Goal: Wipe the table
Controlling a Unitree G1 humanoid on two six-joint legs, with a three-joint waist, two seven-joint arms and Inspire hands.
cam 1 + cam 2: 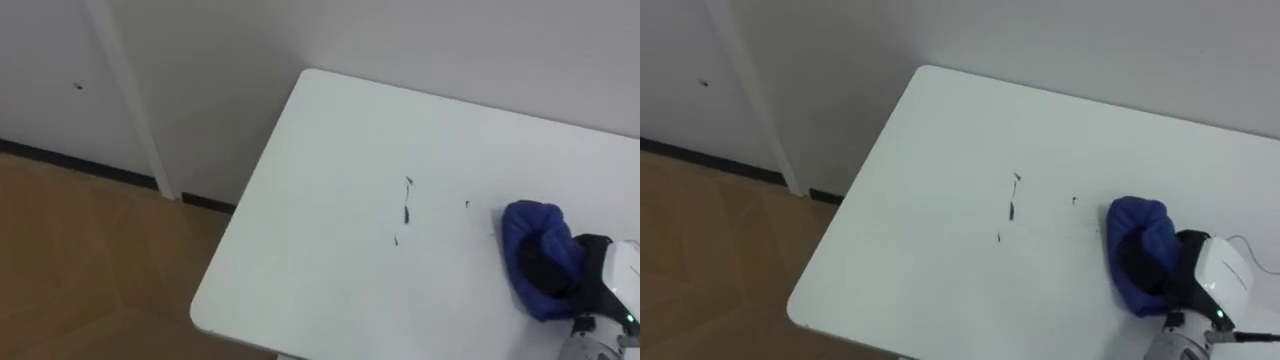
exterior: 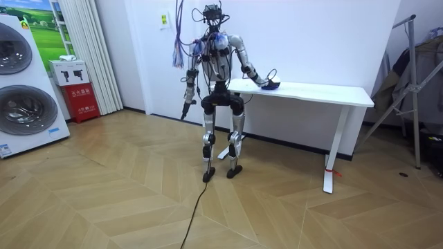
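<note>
In the eye views a white table [image 1: 300, 250] fills the middle and right of the frame, its rounded corner in the upper middle against a pale wall; wood floor lies at the lower left. A bunched blue cloth [image 1: 528, 228] rests on the tabletop at the right edge of the frame; the robot's right hand [image 1: 590, 270] comes in from the lower right corner and sits in the cloth, whose folds cover the fingers, so I cannot tell whether they grip it or lie flat. A few small dark marks [image 1: 406, 203] dot the table just left of the cloth, apart from it.

In the room view the robot stands upright at the table's left end, in the upper middle of the frame, one arm stretched out to the cloth; its left hand [image 2: 185, 109] hangs low beside its hip, too small to read the fingers. At the far left stand two stacked washing machines [image 2: 21, 104], round doors shut, contents not visible; beside them is a red box [image 2: 84, 100] with white print too small to read.
</note>
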